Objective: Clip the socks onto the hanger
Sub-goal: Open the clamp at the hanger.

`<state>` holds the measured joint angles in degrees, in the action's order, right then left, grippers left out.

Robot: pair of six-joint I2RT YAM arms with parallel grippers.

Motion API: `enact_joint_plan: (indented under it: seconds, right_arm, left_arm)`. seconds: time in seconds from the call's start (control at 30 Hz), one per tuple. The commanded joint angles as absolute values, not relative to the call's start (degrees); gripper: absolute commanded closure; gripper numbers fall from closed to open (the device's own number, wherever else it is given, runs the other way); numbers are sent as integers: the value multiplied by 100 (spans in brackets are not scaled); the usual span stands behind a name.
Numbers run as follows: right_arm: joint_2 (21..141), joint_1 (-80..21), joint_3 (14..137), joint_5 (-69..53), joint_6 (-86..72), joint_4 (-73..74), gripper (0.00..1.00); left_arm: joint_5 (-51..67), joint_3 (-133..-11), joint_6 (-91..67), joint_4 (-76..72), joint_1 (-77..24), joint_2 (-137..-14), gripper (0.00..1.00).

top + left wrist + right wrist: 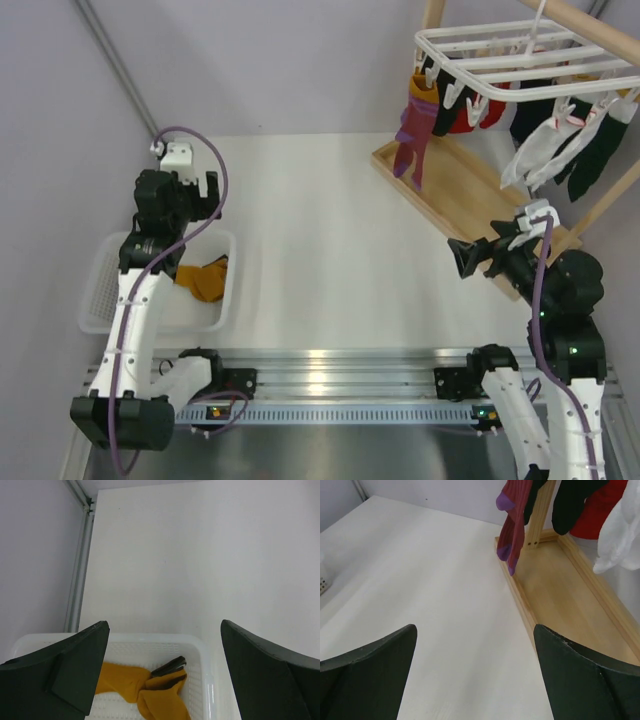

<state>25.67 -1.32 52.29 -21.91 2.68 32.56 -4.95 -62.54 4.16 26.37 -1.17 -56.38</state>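
The mustard-yellow socks (205, 278) lie crumpled in a white mesh basket (100, 290) at the left. In the left wrist view the socks (145, 690) show a dark inner cuff. My left gripper (200, 200) hovers open above the basket's far end, its fingers (164, 625) wide apart and empty. The white hanger (520, 55) with its dangling clips hangs at the top right. Below and in front of the hanger, my right gripper (458, 258) is open and points left over the table; nothing is between its fingers (474, 627).
A purple-magenta sock (415, 140), then red, black and white socks (545, 150), hang from the hanger. A wooden stand base (450, 190) lies beneath them, its edge (520, 600) close to my right gripper. Grey walls close off the left and back.
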Motion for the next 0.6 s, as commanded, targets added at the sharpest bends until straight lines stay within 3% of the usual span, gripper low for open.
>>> enact_joint_plan:
  seconds: [0.0, 0.17, 0.33, 0.57]
  right_arm:
    - [2549, -105, 5537, -2206, -165, 2813, 0]
    - [2733, -97, 5827, -1855, -710, 2497, 0]
    - [3041, -105, 6310, -1820, -1124, 2277, 0]
    - [3419, -97, 6837, -1416, -1564, 1934, 0]
  left_arm:
    - [-335, -6792, 246, 1917, -185, -5967, 2]
    - [1806, -7251, 456, 1162, -605, -6406, 2]
    - [2397, -7497, 695, 108, -2115, -6864, 3]
    - [3252, -7619, -543, -3658, -3584, -8109, 9]
